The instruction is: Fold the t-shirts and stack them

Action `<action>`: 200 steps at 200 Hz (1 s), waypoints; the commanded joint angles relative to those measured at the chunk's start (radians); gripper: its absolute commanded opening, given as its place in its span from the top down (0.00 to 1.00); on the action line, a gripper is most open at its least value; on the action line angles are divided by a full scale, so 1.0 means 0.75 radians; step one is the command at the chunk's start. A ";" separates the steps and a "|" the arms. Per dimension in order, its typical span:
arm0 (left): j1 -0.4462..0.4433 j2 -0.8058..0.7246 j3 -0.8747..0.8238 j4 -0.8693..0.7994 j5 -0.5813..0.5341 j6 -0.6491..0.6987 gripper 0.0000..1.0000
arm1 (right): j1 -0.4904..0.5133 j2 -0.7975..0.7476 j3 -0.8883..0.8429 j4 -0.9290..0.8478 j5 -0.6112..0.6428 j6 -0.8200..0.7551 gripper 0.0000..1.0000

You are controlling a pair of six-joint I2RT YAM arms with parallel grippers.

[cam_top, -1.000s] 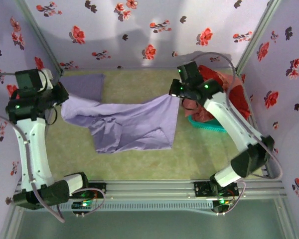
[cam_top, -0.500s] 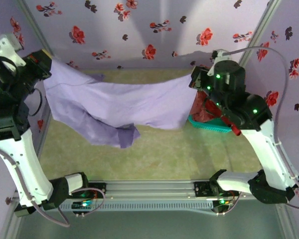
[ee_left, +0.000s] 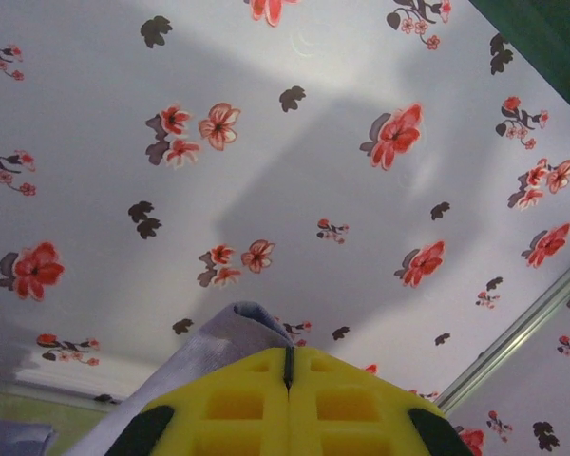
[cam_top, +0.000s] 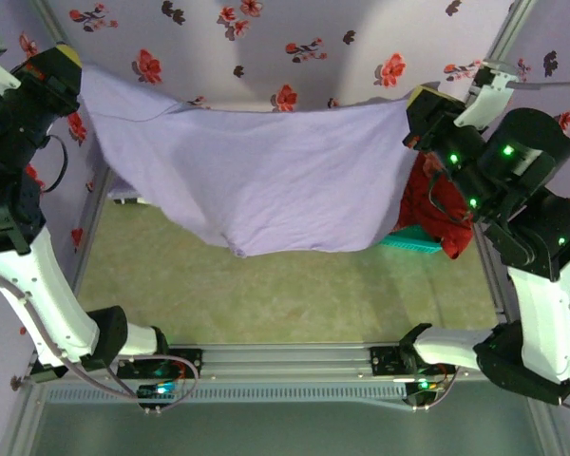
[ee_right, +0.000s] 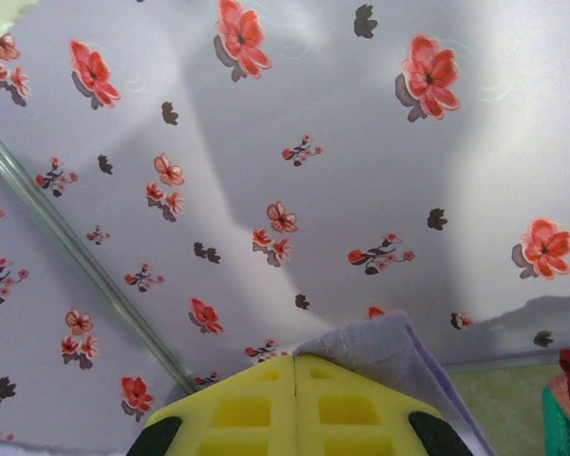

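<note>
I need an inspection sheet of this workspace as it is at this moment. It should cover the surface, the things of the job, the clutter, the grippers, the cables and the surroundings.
surface: green mat, bare in its near part
job's things: lavender t-shirt stretched in the air between both grippers, its middle sagging; red shirts piled in the teal basket at the right
clutter: nothing seen
grippers: left gripper shut on one corner of the t-shirt; right gripper shut on another corner; both raised high
cables: grey cable at the right arm's wrist
surroundings: floral walls; metal rail at the near edge
</note>
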 commanded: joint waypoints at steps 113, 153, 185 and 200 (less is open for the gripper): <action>0.011 -0.254 -0.030 -0.107 -0.311 0.231 1.00 | 0.010 -0.147 -0.074 -0.008 -0.077 0.051 1.00; 0.010 -0.169 0.034 -0.252 -0.328 0.210 1.00 | 0.009 -0.126 -0.146 0.003 -0.084 0.109 1.00; 0.008 -0.055 -0.065 -0.321 -0.309 0.225 1.00 | 0.010 -0.023 -0.177 -0.074 0.042 0.035 1.00; 0.008 0.000 -0.201 -0.222 -0.270 0.223 1.00 | 0.007 0.039 -0.253 -0.045 0.125 -0.019 1.00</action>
